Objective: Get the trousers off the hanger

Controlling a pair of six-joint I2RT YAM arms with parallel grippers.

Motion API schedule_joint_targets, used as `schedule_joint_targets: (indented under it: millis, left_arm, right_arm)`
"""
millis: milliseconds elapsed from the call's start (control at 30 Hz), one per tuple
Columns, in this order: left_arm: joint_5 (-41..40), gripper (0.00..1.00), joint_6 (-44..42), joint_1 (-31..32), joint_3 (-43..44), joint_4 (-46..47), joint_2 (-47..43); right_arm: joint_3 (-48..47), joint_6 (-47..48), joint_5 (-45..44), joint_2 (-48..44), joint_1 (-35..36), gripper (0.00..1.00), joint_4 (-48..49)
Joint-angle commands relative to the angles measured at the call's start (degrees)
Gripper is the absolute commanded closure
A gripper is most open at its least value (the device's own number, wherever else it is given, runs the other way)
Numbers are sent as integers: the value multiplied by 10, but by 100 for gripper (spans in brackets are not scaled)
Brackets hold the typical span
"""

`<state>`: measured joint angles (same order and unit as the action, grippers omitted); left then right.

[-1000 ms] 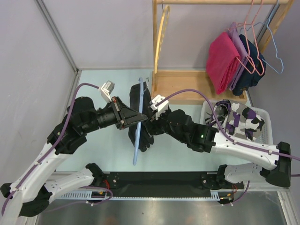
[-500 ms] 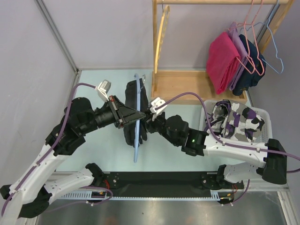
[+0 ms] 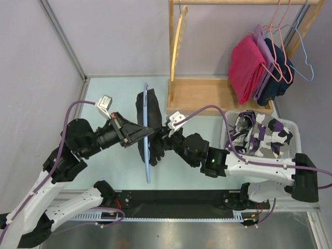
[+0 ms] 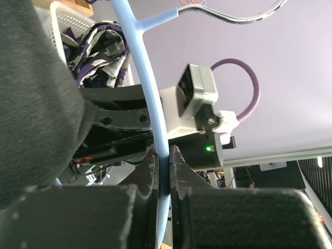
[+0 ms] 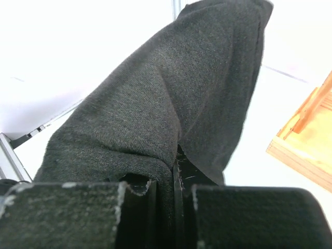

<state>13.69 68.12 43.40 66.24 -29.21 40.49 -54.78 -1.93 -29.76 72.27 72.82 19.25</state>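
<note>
Above tabletop [image 3: 109, 93] centre | left tool [image 3: 142, 132] clamped on blue hanger [image 3: 147, 168] | right tool [image 3: 159, 141] pinching dark trousers [image 3: 151, 109] draped over it | wooden rack [image 3: 202, 96] just behind, laundry basket [image 3: 226, 120] at right, hung garments [image 3: 249, 67] beyond it
</note>
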Motion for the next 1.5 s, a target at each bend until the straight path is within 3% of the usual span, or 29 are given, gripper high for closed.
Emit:
schedule_joint_targets:
  millis: [0, 400, 667, 967, 1467]
  left_arm:
    - [-51, 100, -17, 1, -2, 38, -31]
    - [-117, 100, -1, 1, -74, 34, -66]
    - [-128, 100, 11, 2, -109, 28, -74]
    - [-135, 100, -5, 2, -126, 24, -80]
    - [-201, 100, -37, 2, -163, -22, -103]
  right_arm:
    - [-2, -4, -78, -49, 23, 100, 74]
    - [-14, 50, -139, -101, 76, 100, 89]
    - [-31, 112, -152, -99, 108, 100, 132]
    - [-84, 196, -181, -67, 129, 100, 103]
    - [-132, 285, -138, -76, 179, 100, 160]
